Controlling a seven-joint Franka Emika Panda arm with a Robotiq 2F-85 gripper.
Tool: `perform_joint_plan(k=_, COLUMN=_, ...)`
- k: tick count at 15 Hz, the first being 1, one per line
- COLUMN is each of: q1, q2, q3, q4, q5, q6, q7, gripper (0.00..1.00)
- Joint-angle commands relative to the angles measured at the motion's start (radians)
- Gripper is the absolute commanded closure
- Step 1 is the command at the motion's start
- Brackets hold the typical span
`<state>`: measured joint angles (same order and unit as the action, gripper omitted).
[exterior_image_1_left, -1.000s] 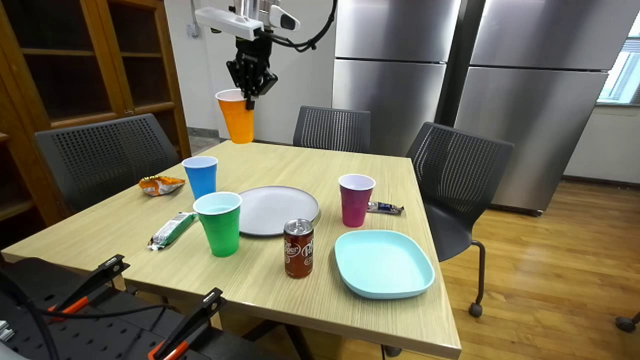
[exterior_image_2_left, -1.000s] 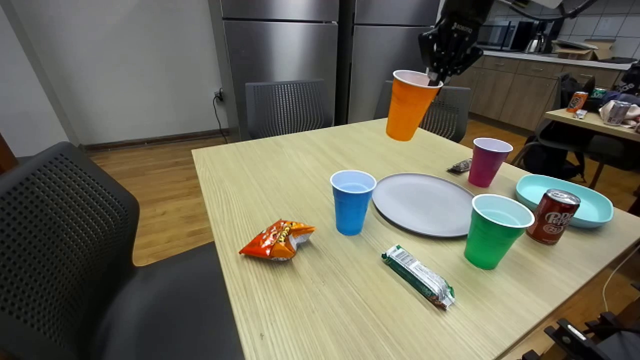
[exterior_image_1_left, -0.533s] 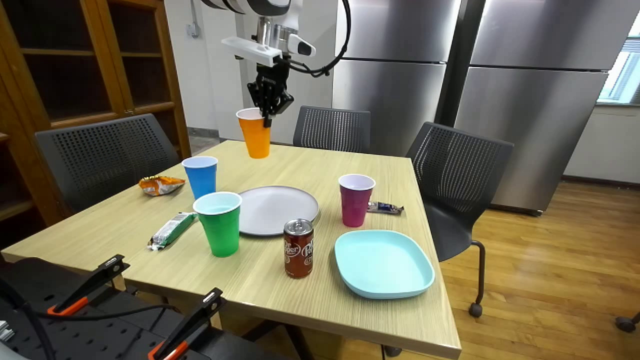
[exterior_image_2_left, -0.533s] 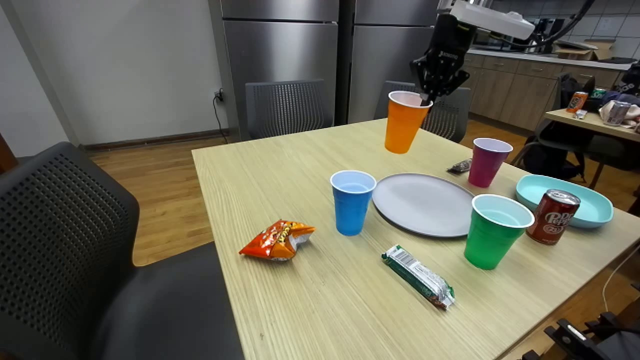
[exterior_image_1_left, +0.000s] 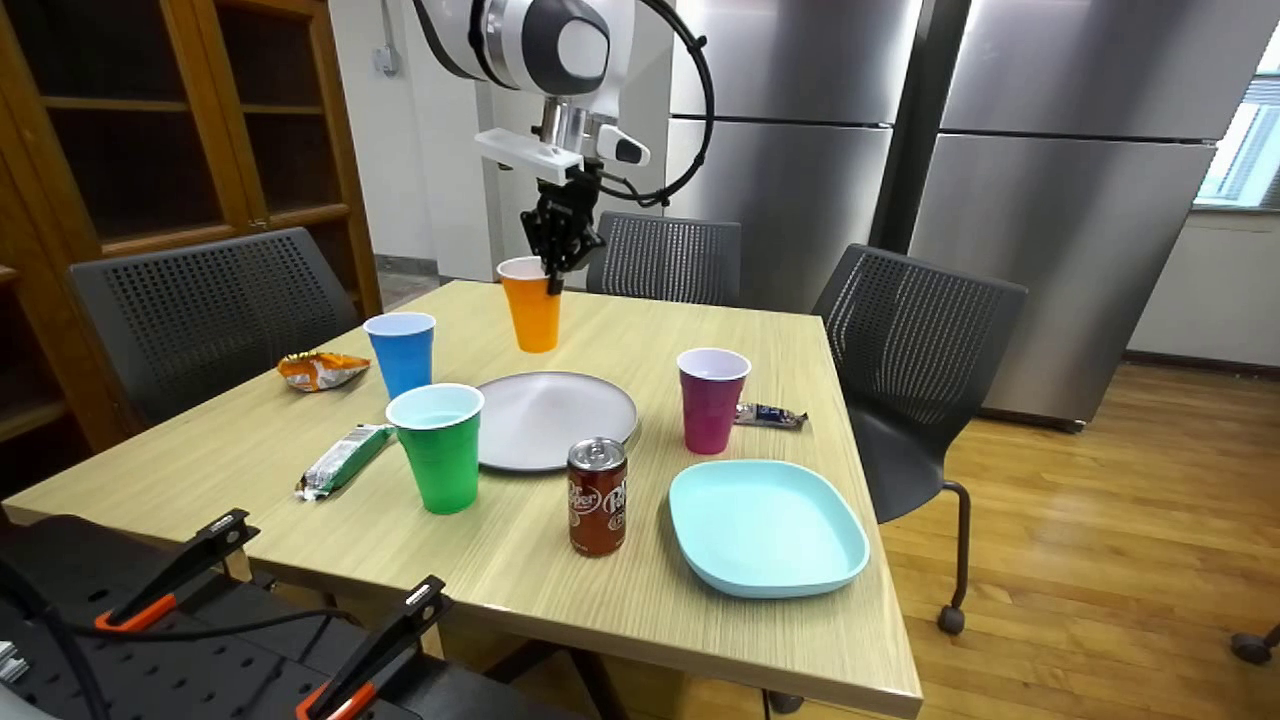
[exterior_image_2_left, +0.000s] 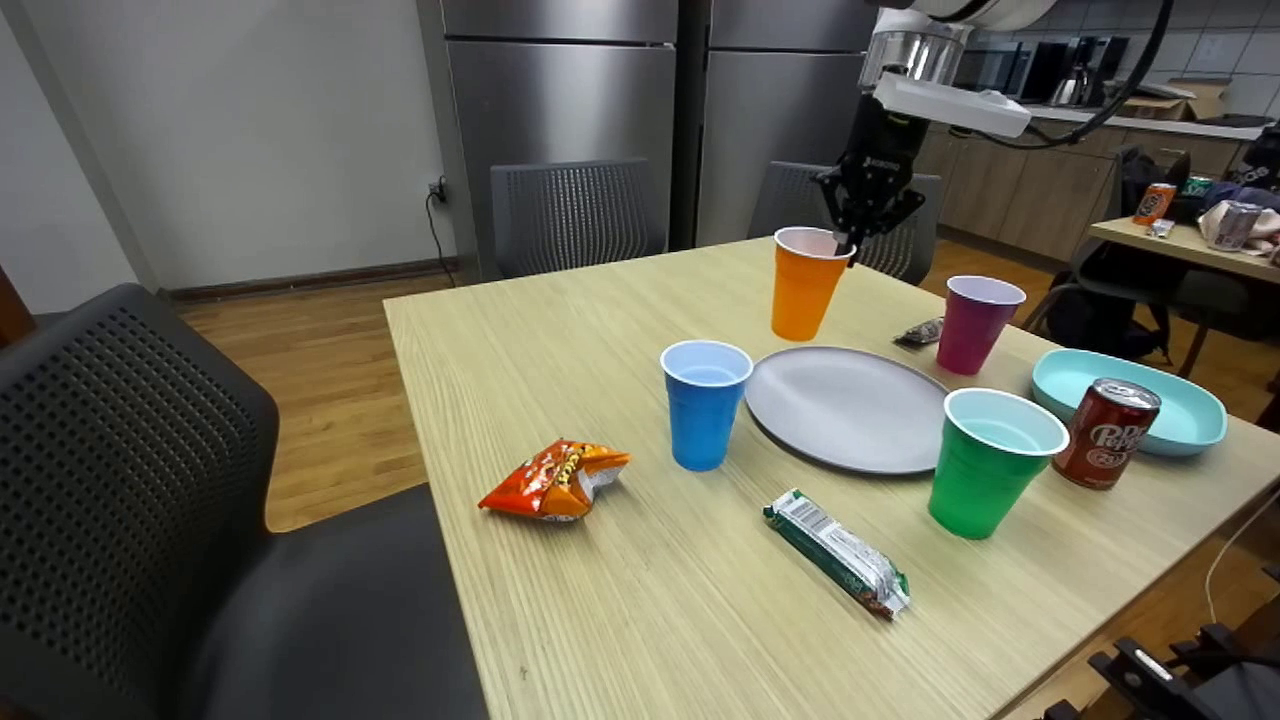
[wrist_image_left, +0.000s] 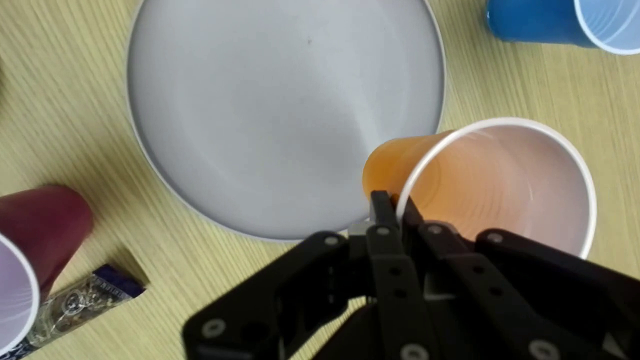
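Note:
My gripper (wrist_image_left: 395, 205) is shut on the near rim of an orange cup (wrist_image_left: 500, 185). One finger lies inside the cup's wall and one outside. In both exterior views the orange cup (exterior_image_1_left: 530, 315) hangs nearly upright from the gripper (exterior_image_1_left: 555, 282), low over the far part of the table. Its base is clear of the tabletop. The grey plate (exterior_image_2_left: 850, 410) lies close by, and from the wrist the cup's base overlaps that plate's edge. A blue cup (exterior_image_2_left: 702, 410) stands on the other side of the plate from the purple cup (exterior_image_2_left: 975, 325).
A green cup (exterior_image_1_left: 440, 455), a brown soda can (exterior_image_1_left: 597, 505) and a turquoise dish (exterior_image_1_left: 770, 530) stand on the near side. Wrapped bars, one green (exterior_image_2_left: 838, 550) and one dark (exterior_image_1_left: 770, 415), and an orange snack bag (exterior_image_2_left: 560, 480) lie about. Chairs (exterior_image_1_left: 665, 255) surround the table.
The gripper and the orange cup have come down toward the table and closer to the plate, the cup staying in the grip. Everything else on the table has kept its place.

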<state>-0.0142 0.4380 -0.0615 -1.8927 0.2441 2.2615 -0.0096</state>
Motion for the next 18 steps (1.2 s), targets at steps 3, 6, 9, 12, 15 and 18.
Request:
perform_joint_plan(k=3, q1=-0.016, q2=0.102, q3=0.009, q4=0.084, q5=-0.026, q6=-0.012, q7=0.077, gripper=0.99)
perform_joint_plan(k=6, q1=-0.021, q2=0.137, q3=0.010, q4=0.108, q5=-0.025, q6=-0.018, q7=0.090, gripper=0.99)
perform_joint_plan(k=9, q1=-0.020, q2=0.160, q3=0.007, q4=0.125, q5=-0.030, q6=-0.018, q7=0.101, gripper=0.99)
perform_joint_plan(k=12, q1=-0.023, q2=0.175, q3=0.004, q4=0.139, q5=-0.031, q6=-0.021, q7=0.112, gripper=0.99)
perform_joint_plan(k=15, q1=-0.023, q2=0.185, q3=0.000, q4=0.146, q5=-0.038, q6=-0.021, q7=0.126, gripper=0.99)
perform_joint_plan(k=18, q1=-0.025, q2=0.188, q3=-0.001, q4=0.150, q5=-0.041, q6=-0.027, q7=0.125, gripper=0.68)
